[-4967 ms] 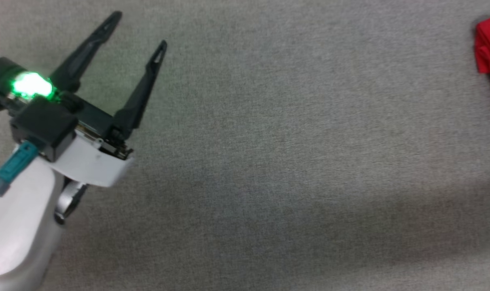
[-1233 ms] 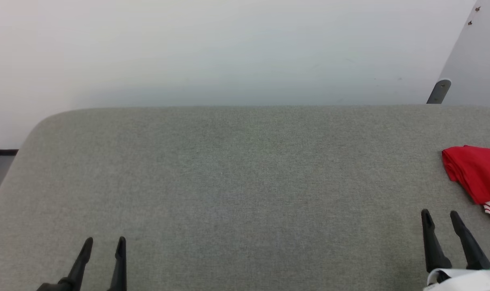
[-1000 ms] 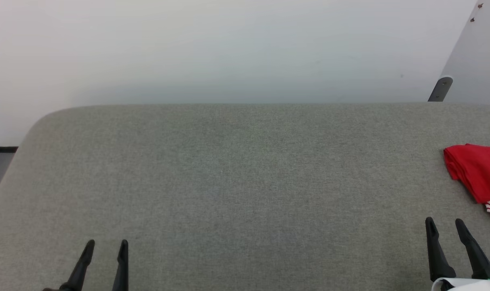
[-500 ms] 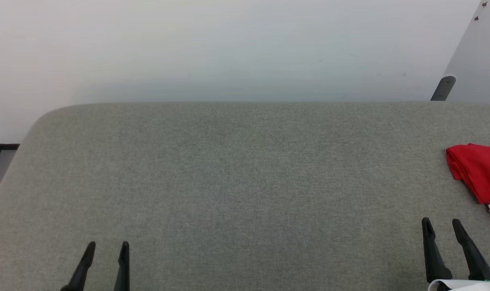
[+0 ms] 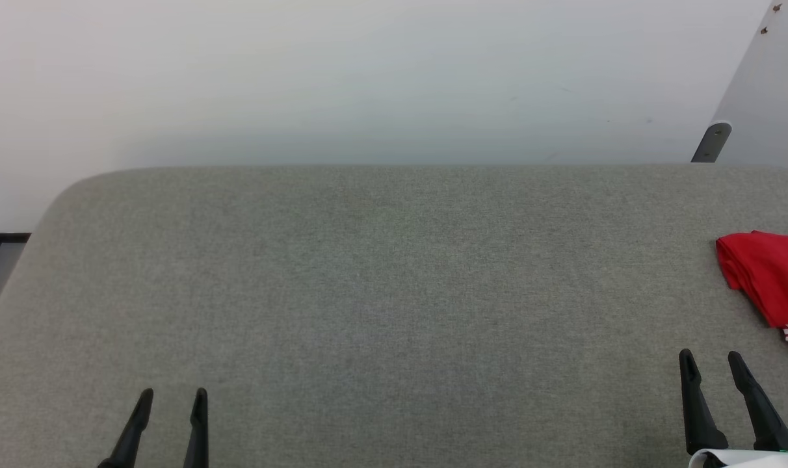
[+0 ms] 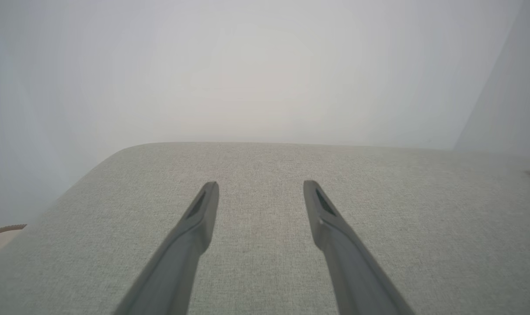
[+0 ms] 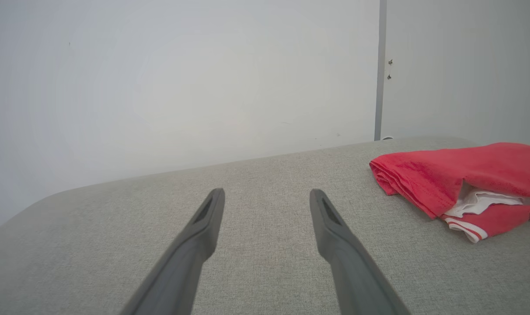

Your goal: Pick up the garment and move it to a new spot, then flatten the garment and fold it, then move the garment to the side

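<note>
Red garment (image 5: pixel 764 276) lies folded just beyond and right of right end effector (image 5: pixel 710 359), which, like left end effector (image 5: pixel 173 394), gapes wide and empty; pinching one layer may unravel the fold.

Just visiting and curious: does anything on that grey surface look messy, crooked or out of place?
Only mildly: the red garment lies loosely folded at the far right of the grey padded surface, with a white layer and striped trim poking out of the fold. Nothing looks damaged or spilled.
</note>
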